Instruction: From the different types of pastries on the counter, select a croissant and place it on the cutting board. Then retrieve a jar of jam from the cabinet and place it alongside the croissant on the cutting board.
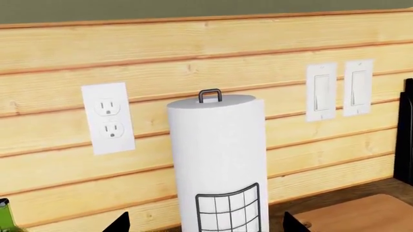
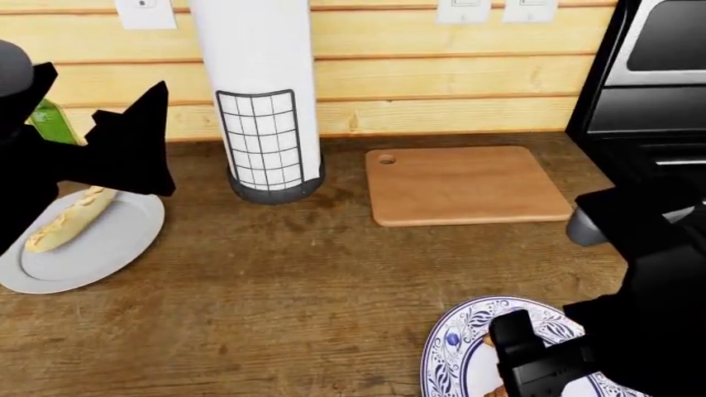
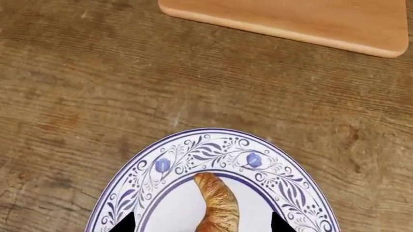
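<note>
A dark, worn wood-grain counter [image 2: 276, 289] fills most of the head view, backed by a wall of pale horizontal wood planks [image 1: 193, 58]. A black and steel oven front [image 2: 651, 74] occupies the upper right of the frame. A tall paper towel roll [image 2: 259, 83] in a wire holder stands at upper centre, with a white power outlet [image 1: 108, 118] and two light switches [image 1: 339, 89] on the wall behind it.

The light wooden cutting board [image 2: 469, 184] lies bare at centre right, a small hole near its upper left corner. A grey plate [image 2: 94, 248] at the left edge carries the pale baguette-like loaf [image 2: 69, 219]. A green bottle [image 2: 50, 122] peeks out behind the left arm.

At the bottom right, a blue-patterned plate [image 3: 213, 154] holds the golden croissant [image 3: 216, 203]. The right end effector [image 3: 201, 223] hovers above it, its tips spread wide on either side of the pastry and grasping nothing. The left end effector [image 1: 206, 221] is raised facing the wall, likewise spread and empty.

Likely risks: the croissant curves, so a descent that lands off its middle could push it across the slick plate or tilt the plate itself. Squeezing too hard might crush it. The jam jar is not visible in any view.
</note>
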